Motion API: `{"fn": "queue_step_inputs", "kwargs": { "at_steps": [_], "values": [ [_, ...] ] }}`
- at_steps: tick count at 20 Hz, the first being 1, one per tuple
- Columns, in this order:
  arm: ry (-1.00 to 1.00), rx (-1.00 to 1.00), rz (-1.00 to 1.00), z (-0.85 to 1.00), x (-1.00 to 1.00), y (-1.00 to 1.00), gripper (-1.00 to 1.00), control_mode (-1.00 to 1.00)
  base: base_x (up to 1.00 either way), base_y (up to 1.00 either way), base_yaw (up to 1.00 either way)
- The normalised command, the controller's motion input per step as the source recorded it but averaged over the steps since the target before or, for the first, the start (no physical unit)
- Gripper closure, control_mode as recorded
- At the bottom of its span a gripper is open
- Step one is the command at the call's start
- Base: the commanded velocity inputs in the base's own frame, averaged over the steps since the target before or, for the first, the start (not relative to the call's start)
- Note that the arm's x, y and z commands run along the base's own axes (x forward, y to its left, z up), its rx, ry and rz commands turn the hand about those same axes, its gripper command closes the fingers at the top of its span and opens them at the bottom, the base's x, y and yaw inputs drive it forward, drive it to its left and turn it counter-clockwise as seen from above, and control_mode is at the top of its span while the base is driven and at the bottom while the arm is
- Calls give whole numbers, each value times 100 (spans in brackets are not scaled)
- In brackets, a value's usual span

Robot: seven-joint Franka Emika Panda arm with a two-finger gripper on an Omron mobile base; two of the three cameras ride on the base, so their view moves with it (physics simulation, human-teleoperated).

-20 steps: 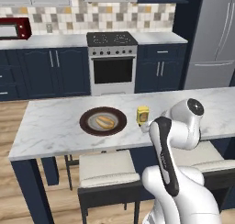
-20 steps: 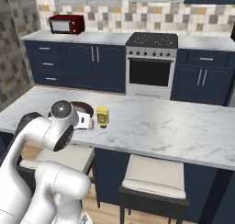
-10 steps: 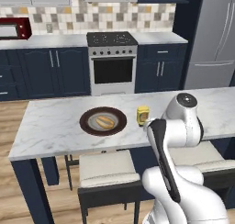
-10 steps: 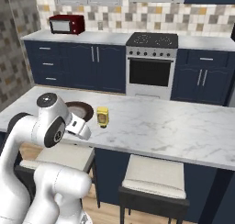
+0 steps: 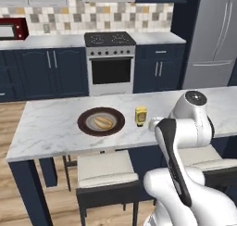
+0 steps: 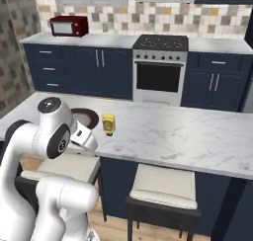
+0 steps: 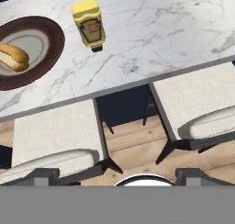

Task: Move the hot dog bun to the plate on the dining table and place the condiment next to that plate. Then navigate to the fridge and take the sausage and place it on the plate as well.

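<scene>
- small oblong tan-orange hot dog bun [image 5: 103, 122] lies flat in the lighter grey centre of the round dark-brown-rimmed plate [image 5: 86, 116]; paler stripe along its top
- bun long axis in the left base view runs about 10 to 4 o'clock; in the hand view bun [image 7: 13, 57] runs about 10 to 4 too, cut by the frame edge at 9 o'clock
- plate [image 7: 50, 44] sits on the white grey-veined marble dining table [image 5: 51, 132], left of middle of the top
- squat yellow squeeze condiment bottle with orange-red label [image 5: 140, 116] stands upright on the marble just beside the plate at its 3 o'clock, apart from the rim
- right base view: bottle [image 6: 108, 124] label faces the camera, plate [image 6: 88, 116] partly behind the white arm
- hand view: bottle [image 7: 89, 26] seen from above, its cap end toward 6 o'clock
- two-finger gripper [image 7: 117, 176] empty, jaws spread wide, dark tips at the bottom of the hand view, over the wooden floor between two pale cushioned stools [image 7: 55, 136], off the table's near edge
- grey French-door fridge [image 5: 215, 40] at 2 o'clock in the left base view, doors closed
- steel oven range [image 5: 110, 63] at 12 o'clock behind the table
</scene>
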Motion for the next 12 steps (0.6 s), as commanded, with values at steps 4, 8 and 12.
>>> {"fn": "queue_step_inputs", "kwargs": {
  "at_steps": [4, 8, 12],
  "values": [
    [0, 0, 0, 0, 0, 0, -100, 100, -65, -74, -34],
    [0, 0, 0, 0, 0, 0, -100, 100, -51, -97, -32],
    [0, 0, 0, 0, 0, 0, -100, 100, -10, -100, -20]
  ]
}}
